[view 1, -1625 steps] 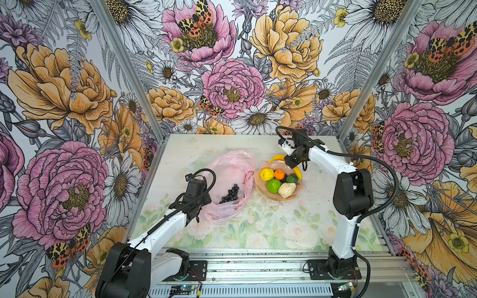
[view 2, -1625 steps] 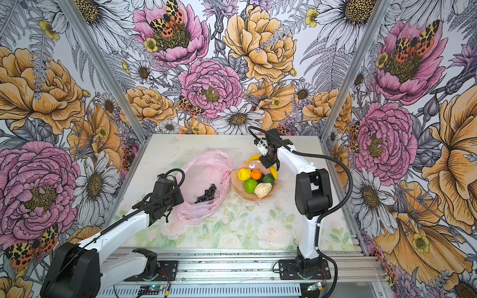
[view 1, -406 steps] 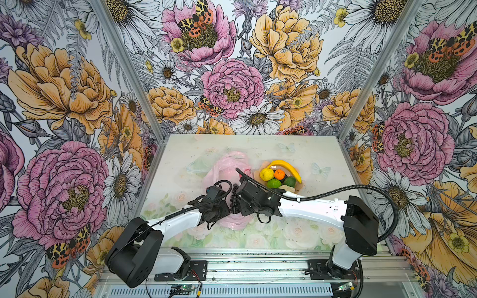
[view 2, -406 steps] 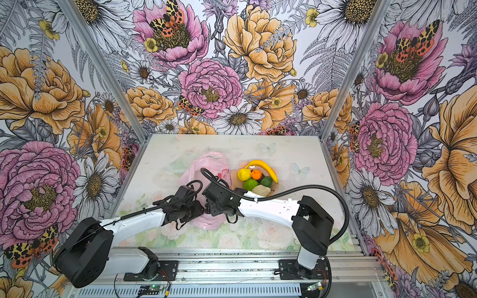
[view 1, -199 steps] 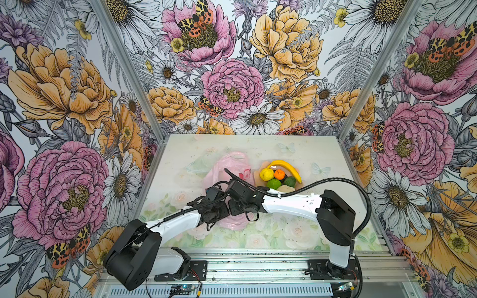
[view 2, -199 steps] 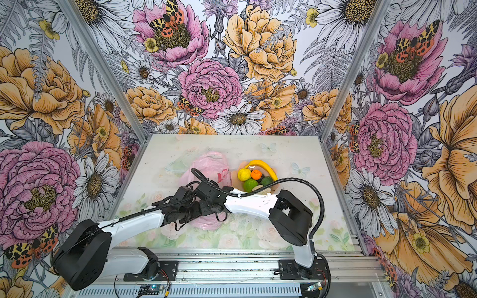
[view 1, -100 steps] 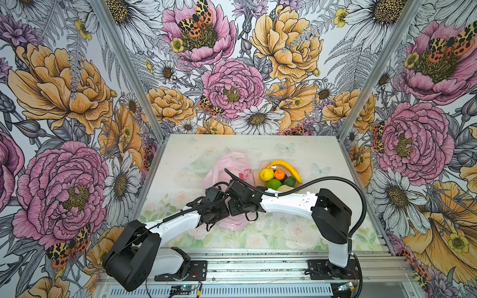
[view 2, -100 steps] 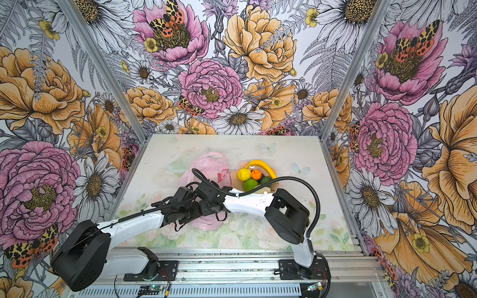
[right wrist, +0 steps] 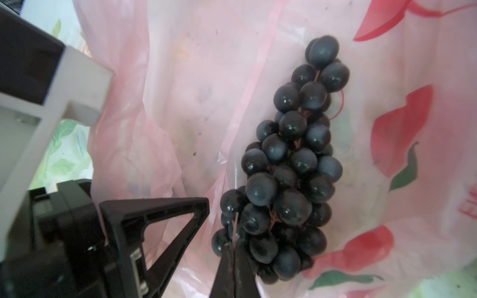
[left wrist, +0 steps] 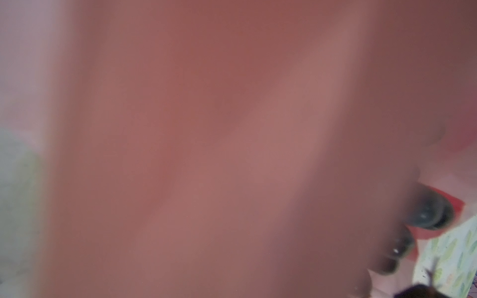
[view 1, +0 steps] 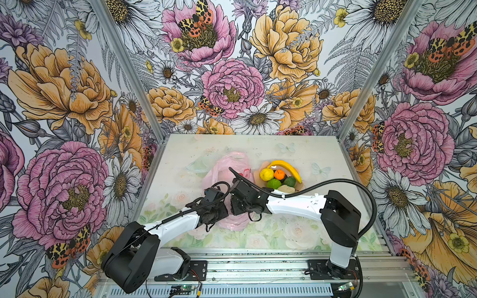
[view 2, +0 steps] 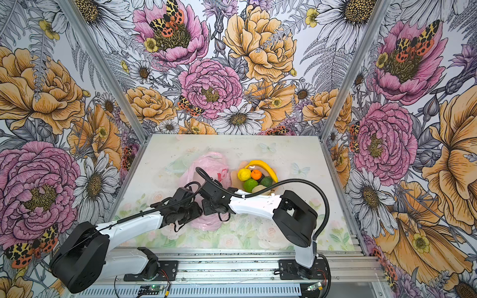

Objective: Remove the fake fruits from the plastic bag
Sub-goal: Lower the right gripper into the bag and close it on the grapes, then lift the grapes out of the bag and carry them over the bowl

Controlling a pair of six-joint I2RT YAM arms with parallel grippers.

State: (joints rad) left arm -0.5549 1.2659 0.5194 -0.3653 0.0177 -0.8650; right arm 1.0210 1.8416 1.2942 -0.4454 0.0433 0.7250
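Bench (view 1: pixel 322 153) is occupied by the plastic bag (view 1: pixel 232 162), its film draped against the left gripper (view 1: pixel 222 209), whose jaws cannot be told as spread or closed. Grape bunch (right wrist: pixel 291 160) is seen inside the bag. Right gripper (right wrist: pixel 233 251) jaws are pressed together at the bunch's edge. Risk noted: only film or one grape may be nipped, so the bag could be dragged along or the bunch dropped.

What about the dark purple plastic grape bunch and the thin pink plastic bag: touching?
Touching. The right wrist view shows the grape bunch lying directly on the pink bag.
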